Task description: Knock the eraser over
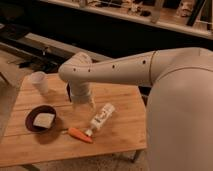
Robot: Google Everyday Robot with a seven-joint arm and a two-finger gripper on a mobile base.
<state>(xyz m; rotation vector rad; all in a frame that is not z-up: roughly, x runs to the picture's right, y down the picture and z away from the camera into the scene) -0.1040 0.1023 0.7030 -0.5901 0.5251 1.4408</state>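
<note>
Pale wooden table (pixel 120 100): work surface. Robot gripper (pixel 83 104): well above table centre, open or closed cannot tell. Small dark upright block, presumably eraser (pixel 67 92): standing just beside gripper, toward white plastic cup (pixel 39 81); likely placed for sideways nudge.

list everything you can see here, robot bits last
table: one, light wood, centre of the view
cup: one, pale white, upright at the table's far left corner
bowl: one, dark brown, near the table's left edge
block: one, pale cream, inside the bowl
carrot-shaped item: one, orange, lying right of the bowl toward the front edge
bottle: one, white, lying on its side mid-table, its end by the orange item
small dark thing: one, upright, partly hidden beside the wrist; possibly the eraser
shelf: one, dark, with clutter behind the table
arm: one, white, reaching in from the right, bent down
gripper: one, pale, pointing down over mid-table, left of the bottle
</note>
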